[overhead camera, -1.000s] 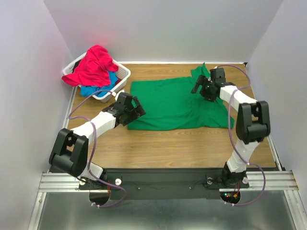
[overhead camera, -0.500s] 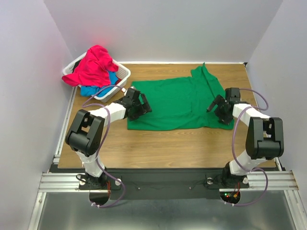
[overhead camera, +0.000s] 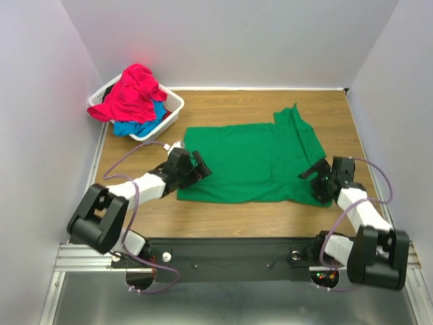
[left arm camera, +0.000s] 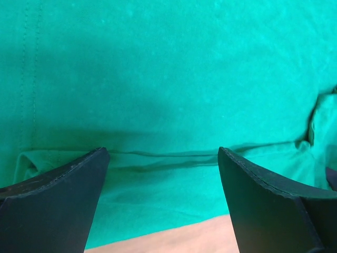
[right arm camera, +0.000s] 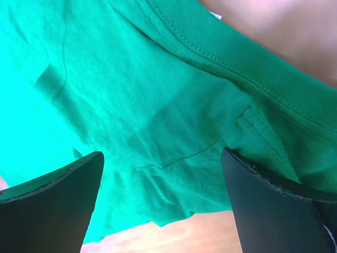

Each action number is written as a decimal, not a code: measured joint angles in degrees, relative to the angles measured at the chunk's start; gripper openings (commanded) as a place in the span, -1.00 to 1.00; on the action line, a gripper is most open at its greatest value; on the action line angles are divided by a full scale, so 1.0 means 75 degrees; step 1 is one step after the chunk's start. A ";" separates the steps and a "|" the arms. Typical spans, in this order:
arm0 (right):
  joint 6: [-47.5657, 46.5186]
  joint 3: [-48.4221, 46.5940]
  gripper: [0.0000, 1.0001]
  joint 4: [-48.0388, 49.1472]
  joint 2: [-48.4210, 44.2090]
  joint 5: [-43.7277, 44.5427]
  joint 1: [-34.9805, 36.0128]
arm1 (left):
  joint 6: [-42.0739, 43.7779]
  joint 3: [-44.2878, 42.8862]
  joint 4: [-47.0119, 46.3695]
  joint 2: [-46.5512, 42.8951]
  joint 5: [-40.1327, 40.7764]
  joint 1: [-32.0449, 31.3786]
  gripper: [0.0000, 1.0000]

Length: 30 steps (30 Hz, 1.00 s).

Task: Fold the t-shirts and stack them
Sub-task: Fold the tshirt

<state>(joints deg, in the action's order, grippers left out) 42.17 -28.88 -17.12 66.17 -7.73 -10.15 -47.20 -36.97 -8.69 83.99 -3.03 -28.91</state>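
Note:
The bright green t-shirt (overhead camera: 250, 161) lies spread on the wooden table, its far right part folded up toward the back. My left gripper (overhead camera: 197, 166) is open at the shirt's near left corner, its jaws straddling the hem (left arm camera: 163, 174). My right gripper (overhead camera: 312, 177) is open at the shirt's near right corner, jaws wide over the cloth edge (right arm camera: 168, 179). A pinkish-red t-shirt (overhead camera: 132, 91) and a blue t-shirt (overhead camera: 139, 123) lie heaped in the basket.
A white slotted plastic basket (overhead camera: 170, 112) stands at the back left of the table. Bare wood (overhead camera: 237, 217) runs along the near edge in front of the shirt. White walls close in on three sides.
My right gripper has moved from the shirt's far right down to its near right corner. My left gripper has shifted slightly nearer along the left edge. The shirt's right part now lies folded differently.

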 measured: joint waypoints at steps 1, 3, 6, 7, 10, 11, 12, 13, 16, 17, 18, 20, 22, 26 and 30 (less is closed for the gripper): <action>0.0070 0.0157 1.00 -0.0134 -0.0306 -0.0029 0.0000 | -0.0079 0.0172 0.0020 -0.0216 0.0003 -0.0076 0.97; 0.0245 0.0443 1.00 -0.0621 -0.1011 -0.0023 0.0000 | -0.0385 0.0653 0.0166 -0.0769 0.0006 -0.0254 0.97; 0.0469 0.0629 1.00 -0.1807 -0.2171 0.0154 0.0000 | -0.0708 0.1043 0.0691 -0.1527 0.0096 -0.0417 0.97; 0.0525 0.0627 1.00 -0.2017 -0.2361 0.0230 0.0000 | -0.0787 0.1090 0.0935 -0.1699 0.0204 -0.0446 0.97; 0.0629 0.0536 1.00 -0.2562 -0.2669 0.0402 0.0000 | -0.0909 0.1078 0.1749 -0.2098 0.0557 -0.0484 0.97; 0.0644 0.0449 1.00 -0.2707 -0.2655 0.0434 0.0000 | -0.0898 0.0965 0.2095 -0.2136 0.0755 -0.0484 0.97; 0.0650 0.0254 1.00 -0.2871 -0.2524 0.0463 0.0000 | -0.0866 0.0807 0.2384 -0.2124 0.0898 -0.0484 0.97; 0.0641 0.0015 1.00 -0.2981 -0.2346 0.0493 0.0000 | -0.0833 0.0694 0.2562 -0.2098 0.0988 -0.0484 0.97; 0.0411 -0.0982 1.00 -0.3179 -0.1597 0.0714 0.0000 | -0.0554 -0.0425 0.3203 -0.1690 0.1443 -0.0402 0.97; 0.0248 -0.1518 1.00 -0.3174 -0.1236 0.0822 0.0000 | -0.0463 -0.0717 0.3241 -0.1562 0.1530 -0.0364 0.97; 0.0093 -0.1938 1.00 -0.3083 -0.0938 0.0903 0.0000 | -0.0347 -0.1078 0.3290 -0.1376 0.1617 -0.0326 0.97; -0.0210 -0.2570 1.00 -0.2917 -0.0507 0.0994 0.0000 | -0.0085 -0.1985 0.3249 -0.0860 0.1798 -0.0146 0.97; -0.0560 -0.3366 1.00 -0.2739 0.0154 0.1014 0.0000 | 0.0187 -0.2643 0.3212 -0.0353 0.1912 0.0108 0.97; -0.1037 -0.4453 1.00 -0.2291 0.1466 0.0944 0.0003 | 0.0653 -0.3771 0.3255 0.0874 0.2124 0.0799 0.97; -0.1306 -0.5106 1.00 -0.1909 0.2480 0.0833 0.0026 | 0.1032 -0.4739 0.3538 0.2005 0.2509 0.1081 0.96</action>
<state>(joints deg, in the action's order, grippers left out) 32.38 -67.18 -31.44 84.77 -1.48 -9.96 -39.46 -72.51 17.85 99.02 15.79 -20.80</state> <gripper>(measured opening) 0.998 0.985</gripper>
